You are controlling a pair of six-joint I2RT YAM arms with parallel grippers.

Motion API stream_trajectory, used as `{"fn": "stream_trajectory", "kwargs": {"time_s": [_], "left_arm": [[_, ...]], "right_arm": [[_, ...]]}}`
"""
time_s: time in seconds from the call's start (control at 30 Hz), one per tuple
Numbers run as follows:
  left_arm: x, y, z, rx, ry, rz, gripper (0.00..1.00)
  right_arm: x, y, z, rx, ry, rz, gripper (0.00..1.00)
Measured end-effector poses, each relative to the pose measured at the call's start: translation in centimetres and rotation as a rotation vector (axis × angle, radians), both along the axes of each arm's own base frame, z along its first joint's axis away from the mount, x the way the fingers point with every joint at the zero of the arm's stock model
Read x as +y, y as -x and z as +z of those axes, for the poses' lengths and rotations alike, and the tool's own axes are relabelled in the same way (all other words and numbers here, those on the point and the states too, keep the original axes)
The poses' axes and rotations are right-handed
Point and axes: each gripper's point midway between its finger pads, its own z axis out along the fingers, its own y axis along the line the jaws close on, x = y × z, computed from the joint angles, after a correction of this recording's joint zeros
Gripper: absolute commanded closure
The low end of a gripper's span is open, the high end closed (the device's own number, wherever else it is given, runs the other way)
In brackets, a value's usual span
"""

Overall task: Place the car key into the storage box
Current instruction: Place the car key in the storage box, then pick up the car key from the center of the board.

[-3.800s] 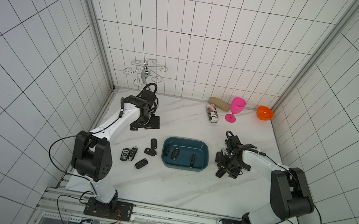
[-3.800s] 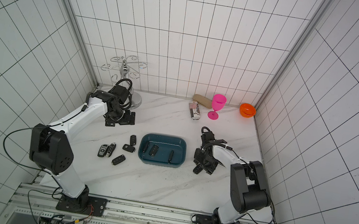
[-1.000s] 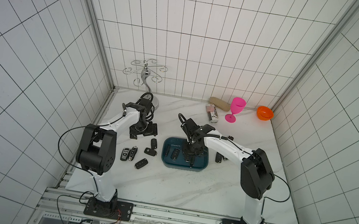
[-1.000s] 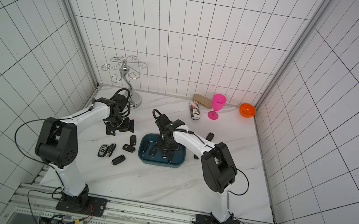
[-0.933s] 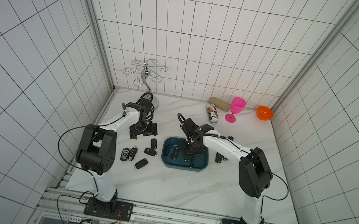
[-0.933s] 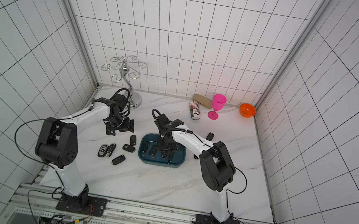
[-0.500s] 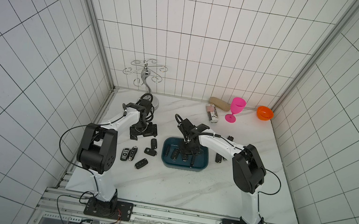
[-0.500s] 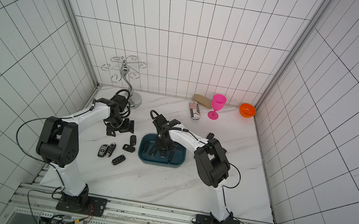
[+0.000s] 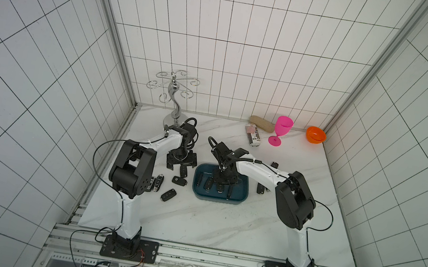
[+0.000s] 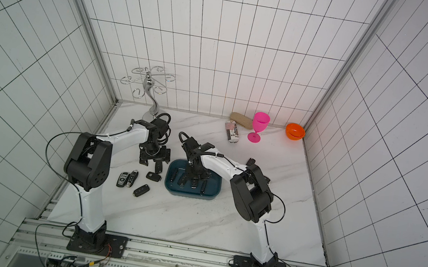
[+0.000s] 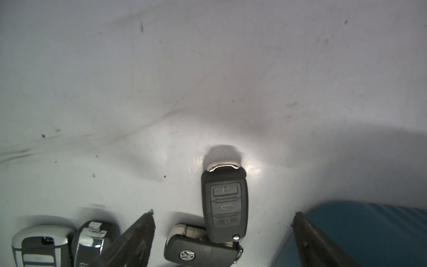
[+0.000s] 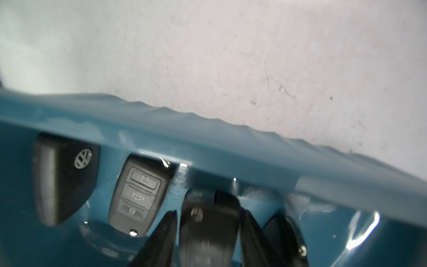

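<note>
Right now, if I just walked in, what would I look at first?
Probably the bright pink goblet and the orange bowl at the back right of the table, the only vivid colours here. Next, the blue box in the middle, with black keys in it and the right hand down inside it.

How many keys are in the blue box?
4, side by side in the storage box: a VW key, a three-button key, one within the right gripper, one beyond it. The gripper may hide others.
</note>
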Motion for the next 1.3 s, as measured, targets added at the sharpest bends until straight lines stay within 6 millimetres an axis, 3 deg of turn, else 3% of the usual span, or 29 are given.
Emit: {"fn": "stream_trajectory", "kwargs": {"time_s": [0.1,0.33,0.47,0.57,0.7,0.87,0.97,1.07,1.1,1.2,1.3], "left_arm": [[0.2,0.1,-0.6,0.016,-0.008,0.023,0.09],[0.2,0.0,-1.2,0.030,-0.010,0.045,0.10],[0.2,0.0,-1.7,0.035,-0.012,0.050,0.14],[0.2,0.0,-2.0,0.040,-0.014,0.052,0.19],[0.4,0.0,-2.2,0.044,-0.024,0.054,0.28],[0.7,0.0,-2.4,0.045,-0.044,0.057,0.40],[0.9,0.0,-2.4,0.046,-0.054,0.058,0.49],[1.1,0.0,-2.4,0.049,-0.060,0.059,0.56],[1.1,0.0,-2.4,0.048,-0.062,0.059,0.62],[1.2,0.0,-2.5,0.048,-0.065,0.057,0.68],[1.2,-0.1,-2.4,0.049,-0.064,0.056,0.69]], "right_arm": [[0.0,0.0,0.0,0.000,-0.001,0.001,0.32],[0.1,-0.1,0.3,-0.008,-0.009,0.004,0.30],[0.0,0.0,1.8,-0.031,-0.034,0.004,0.30],[0.1,0.1,4.6,-0.073,-0.081,0.005,0.30],[0.1,0.2,9.9,-0.159,-0.173,0.006,0.30],[-1.1,1.1,15.5,-0.253,-0.251,0.003,0.29],[-2.8,2.1,17.3,-0.286,-0.259,-0.008,0.29],[-5.5,3.0,17.5,-0.288,-0.248,-0.041,0.29],[-6.8,3.1,17.3,-0.285,-0.239,-0.064,0.29],[-11.4,3.0,16.4,-0.284,-0.202,-0.163,0.29],[-16.0,3.1,15.5,-0.289,-0.161,-0.273,0.29]]}}
